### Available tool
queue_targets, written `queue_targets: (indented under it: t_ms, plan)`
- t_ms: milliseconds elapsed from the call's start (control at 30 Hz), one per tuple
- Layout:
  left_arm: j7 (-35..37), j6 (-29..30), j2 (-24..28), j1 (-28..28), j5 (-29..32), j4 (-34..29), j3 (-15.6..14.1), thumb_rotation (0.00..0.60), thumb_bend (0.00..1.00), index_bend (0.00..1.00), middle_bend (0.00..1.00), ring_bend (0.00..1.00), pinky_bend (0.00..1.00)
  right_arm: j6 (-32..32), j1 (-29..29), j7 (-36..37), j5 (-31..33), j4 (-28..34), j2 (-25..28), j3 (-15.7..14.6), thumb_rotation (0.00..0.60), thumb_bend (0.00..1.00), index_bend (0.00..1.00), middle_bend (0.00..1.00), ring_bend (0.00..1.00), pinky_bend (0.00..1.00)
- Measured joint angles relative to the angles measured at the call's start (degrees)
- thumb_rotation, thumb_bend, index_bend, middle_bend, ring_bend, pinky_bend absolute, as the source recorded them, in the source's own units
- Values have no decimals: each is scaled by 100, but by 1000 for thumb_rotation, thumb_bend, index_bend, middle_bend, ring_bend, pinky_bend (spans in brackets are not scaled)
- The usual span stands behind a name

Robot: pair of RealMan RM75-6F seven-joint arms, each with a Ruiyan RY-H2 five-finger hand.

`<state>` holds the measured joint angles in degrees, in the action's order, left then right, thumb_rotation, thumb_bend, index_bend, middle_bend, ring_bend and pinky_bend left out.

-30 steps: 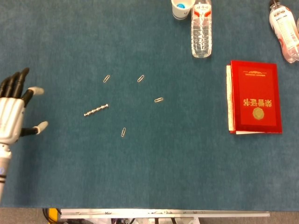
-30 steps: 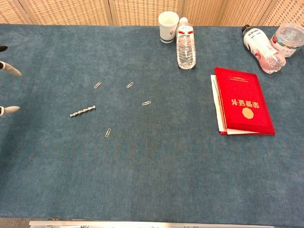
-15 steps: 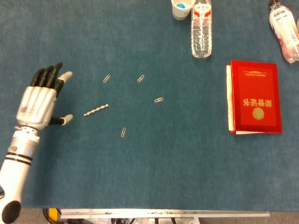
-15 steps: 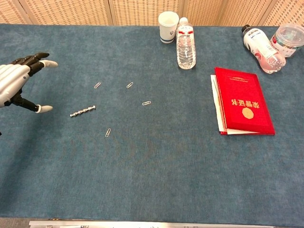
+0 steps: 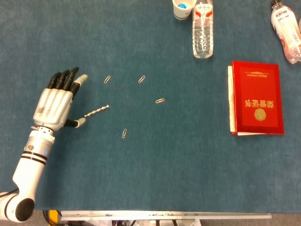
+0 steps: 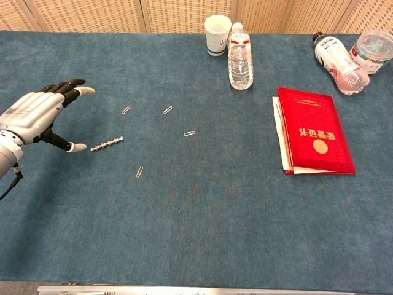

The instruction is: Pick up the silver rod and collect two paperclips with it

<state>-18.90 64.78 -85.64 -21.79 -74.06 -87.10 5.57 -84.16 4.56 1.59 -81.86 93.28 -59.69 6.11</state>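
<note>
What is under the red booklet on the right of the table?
White paper or a sheet edge peeks out from under the red booklet along its left side and bottom edge. How far it extends and what it carries cannot be seen, since the booklet covers it. Below that lies the blue table.

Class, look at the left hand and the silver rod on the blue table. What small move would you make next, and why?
Probably ease the left hand a little further toward the silver rod and lower it so thumb and fingers straddle the near end. The hand is open, the rod lies untouched just beyond the thumb tip, and four paperclips lie around it, the nearest clear of the approach.
</note>
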Motion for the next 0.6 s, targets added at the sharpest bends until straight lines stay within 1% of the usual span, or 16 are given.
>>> queue_targets:
  t_ms: [200,600]
  plan:
    - [-37,-77,-169,-52,220,137,14,600,0,65,0,0,61,-96,-43,32,-69,49,47,-7,600,504,167,166,129,268]
    - [-48,-282,-461,-217,474,521,46,600,0,45,0,0,60,-167,-81,63,-114,78,82,-7,600,504,167,166,128,268]
